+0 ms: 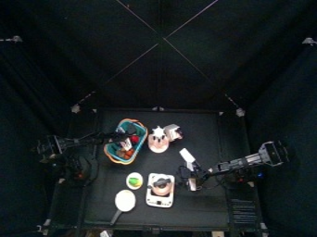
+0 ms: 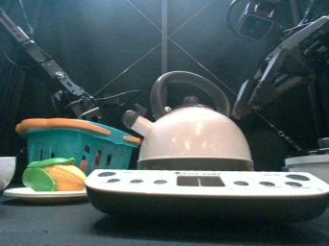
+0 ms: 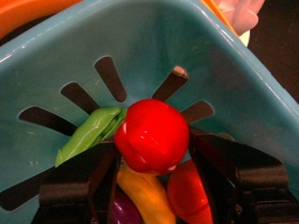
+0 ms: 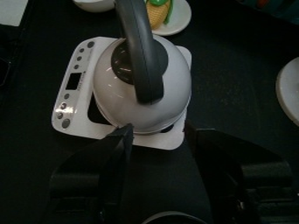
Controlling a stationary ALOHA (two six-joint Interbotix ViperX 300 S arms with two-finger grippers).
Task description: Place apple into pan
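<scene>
The apple [image 3: 152,136], a small round red fruit, lies inside the teal basket [image 3: 140,44] next to a green leaf-shaped piece. My left gripper [image 3: 158,197] hangs over the basket [image 1: 132,131] with its jaws closed on the apple, one on each side of it. The pan [image 1: 128,199], whitish inside with a thin dark handle, stands at the table's front left, apart from the basket. My right gripper [image 4: 176,162] is open and empty, hovering to the right of the kettle [image 4: 140,83].
The basket also holds a yellow-orange piece [image 3: 146,197], a second red piece [image 3: 193,194] and a purple one. A pink-white kettle [image 2: 193,135] stands on a white hot plate [image 2: 206,192]. A green-yellow round thing [image 2: 52,178] lies on a small plate.
</scene>
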